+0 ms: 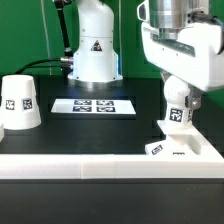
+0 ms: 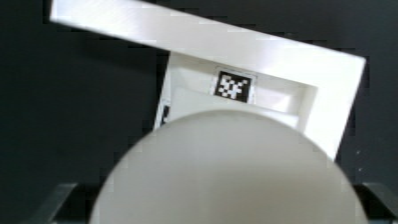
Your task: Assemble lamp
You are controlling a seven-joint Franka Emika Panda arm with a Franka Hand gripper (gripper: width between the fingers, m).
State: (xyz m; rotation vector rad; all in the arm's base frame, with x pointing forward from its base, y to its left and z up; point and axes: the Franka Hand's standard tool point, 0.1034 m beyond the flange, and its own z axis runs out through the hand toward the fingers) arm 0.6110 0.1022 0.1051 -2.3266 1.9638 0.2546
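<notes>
My gripper (image 1: 181,97) is shut on the white ball-shaped bulb (image 1: 179,114) and holds it neck down, just above the low wedge-shaped base (image 1: 172,150) at the exterior view's front right. In the wrist view the bulb's round ball (image 2: 222,165) fills the foreground between my gripper (image 2: 217,208) and its dark fingers (image 2: 68,203). Past the ball lies the base (image 2: 267,95) with its recessed panel and one tag. Whether the neck touches the base is hidden. The truncated-cone shade (image 1: 20,103) stands wide end down at the exterior view's far left.
The marker board (image 1: 93,105) lies flat on the black table in front of the arm's white pedestal (image 1: 92,50). A long white rail-like border (image 1: 90,163) runs along the front edge, and the base sits against it.
</notes>
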